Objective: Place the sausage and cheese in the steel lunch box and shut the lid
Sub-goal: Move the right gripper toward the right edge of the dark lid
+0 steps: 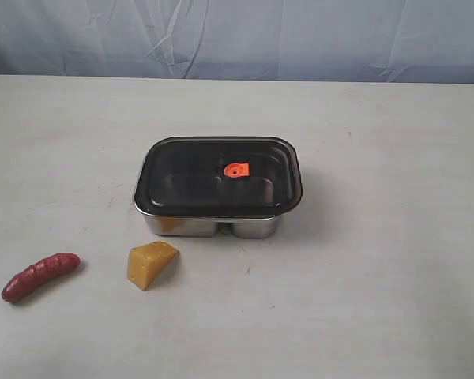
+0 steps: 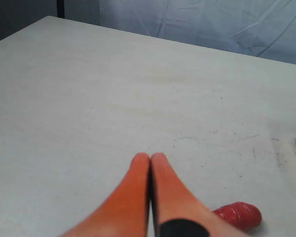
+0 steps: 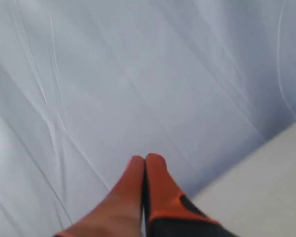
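Steel lunch box [image 1: 213, 227] under dark rounded lid [image 1: 191, 178]; ridged sausage [image 1: 39, 276], cheese wedge [image 1: 152, 264] outside.

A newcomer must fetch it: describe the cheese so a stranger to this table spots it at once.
Near the middle of the pale table stands the steel lunch box under its dark lid. Just in front of its left end lies the cheese. It is a yellow-orange wedge, whereas the sausage further left is long, curved and dark red.

Pale table [image 1: 379, 300], scuffed; wrinkled blue-grey cloth backdrop [image 1: 300, 35].
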